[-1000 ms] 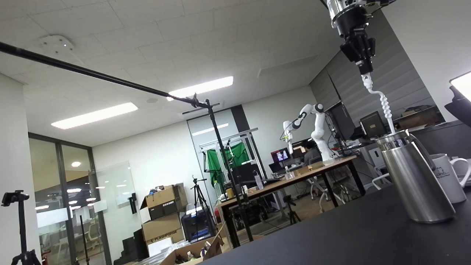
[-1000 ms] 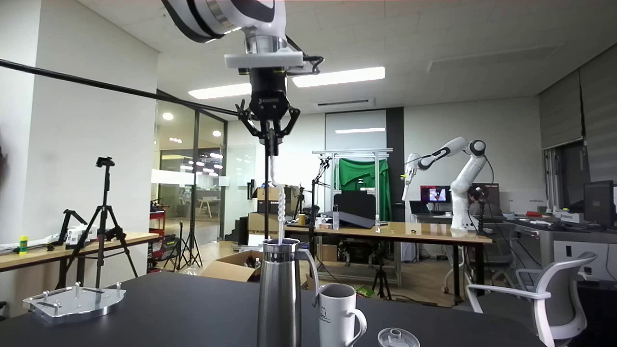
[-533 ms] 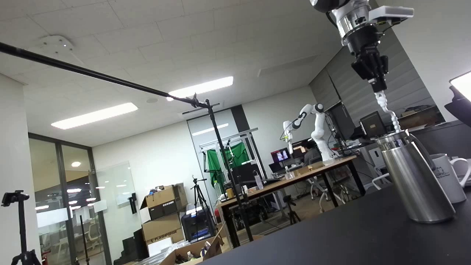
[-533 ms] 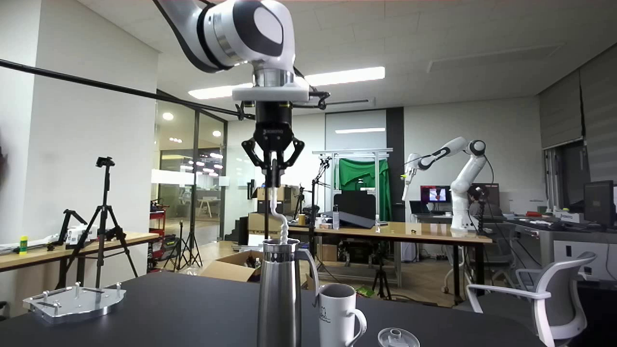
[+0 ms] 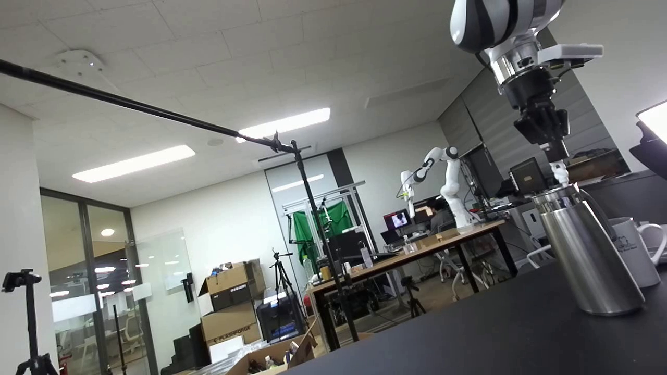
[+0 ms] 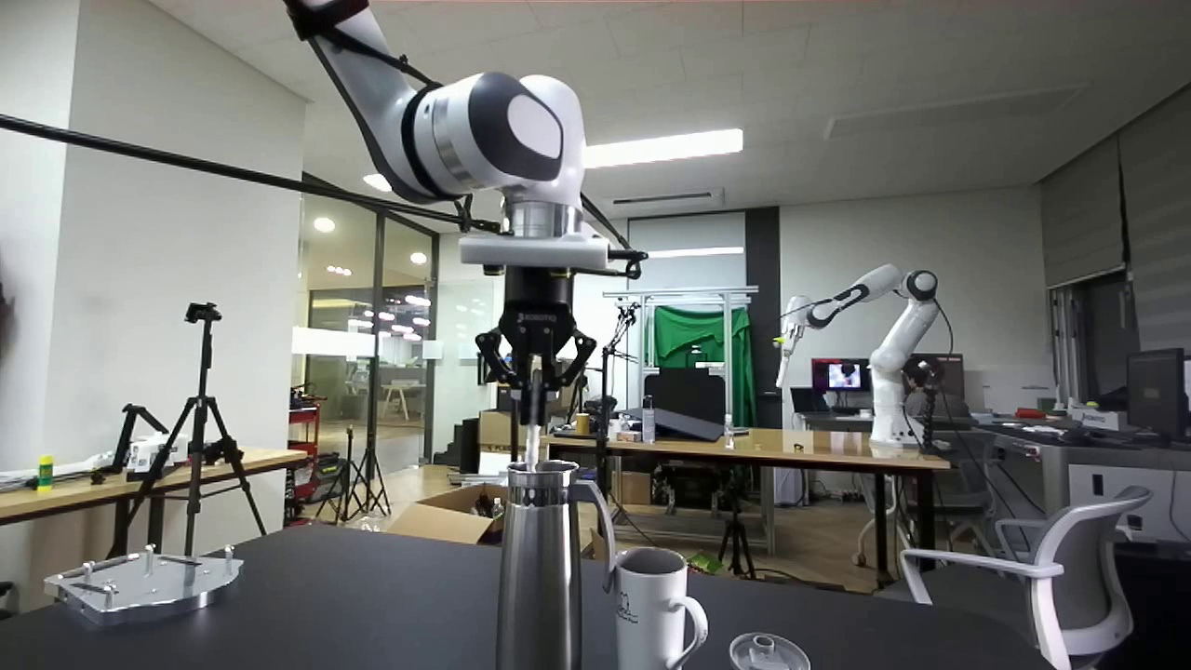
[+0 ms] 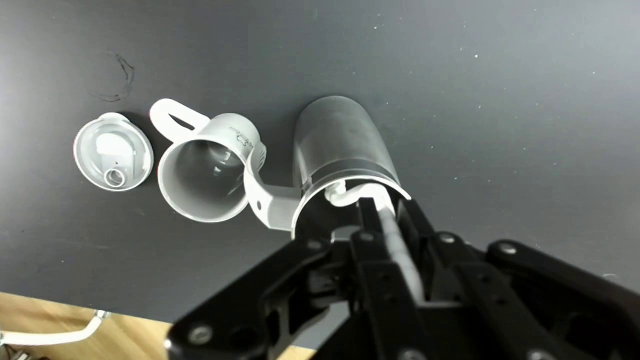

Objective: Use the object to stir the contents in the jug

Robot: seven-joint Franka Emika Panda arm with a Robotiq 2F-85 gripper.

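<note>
A tall, slightly tapered cylindrical jug of brushed silver stainless steel (image 5: 589,255), with a curved handle, stands upright and open-mouthed just beneath the black two-fingered pincer (image 6: 534,414). Clamped in the pincer is a slim white stick-like utensil (image 7: 377,193), near upright; below the pincer it bends aside, and its lower end is hidden from view inside the jug.

tool (image 7: 390,207) gripping white stirrer (image 7: 393,234) | stirrer reaching into jug (image 7: 340,142) | mug (image 7: 226,131) between jug and lid (image 7: 114,146)

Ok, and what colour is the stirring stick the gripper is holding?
The stirring stick is white, seen best in the wrist view.
</note>
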